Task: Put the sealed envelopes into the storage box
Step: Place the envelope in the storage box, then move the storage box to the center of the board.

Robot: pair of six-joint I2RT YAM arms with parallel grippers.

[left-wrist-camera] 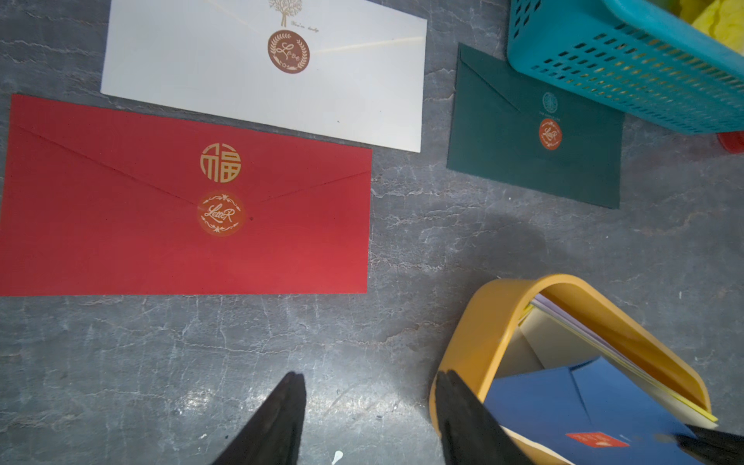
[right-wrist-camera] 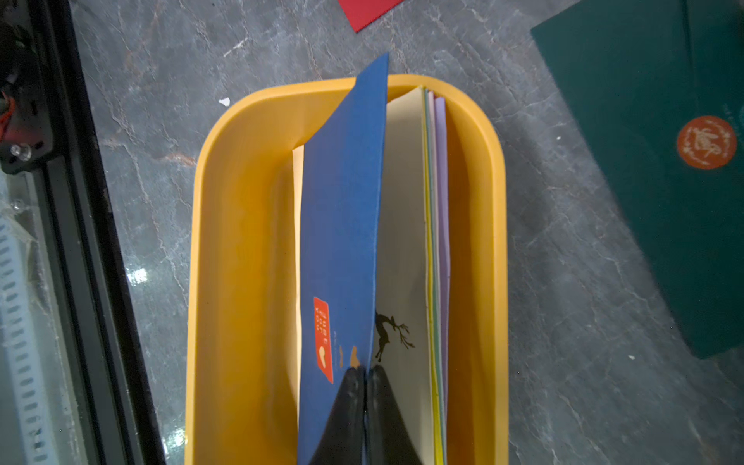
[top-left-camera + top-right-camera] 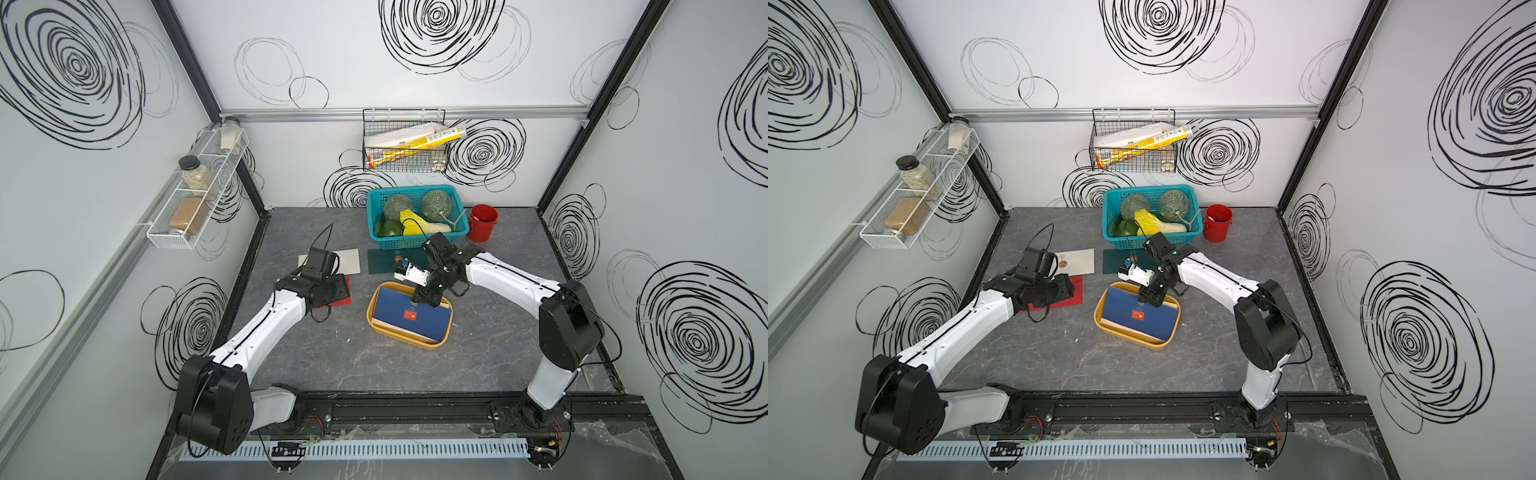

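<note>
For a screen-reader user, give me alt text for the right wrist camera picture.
The right gripper pinches the edge of a navy envelope in the orange-yellow storage box, beside a beige envelope with a deer print. A dark green envelope lies on the grey table outside.

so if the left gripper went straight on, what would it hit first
Probably bare table: the open left gripper aims at the grey gap between the red envelope and the box. The box rim looks close beside that line; depth unclear.

You're seeing white-shelled arms (image 3: pixel 266 324), black joint housings (image 3: pixel 569 320), thin black cables (image 3: pixel 323 235); left gripper (image 1: pixel 369 376) fingers (image 1: pixel 277 418) black, tapered.
</note>
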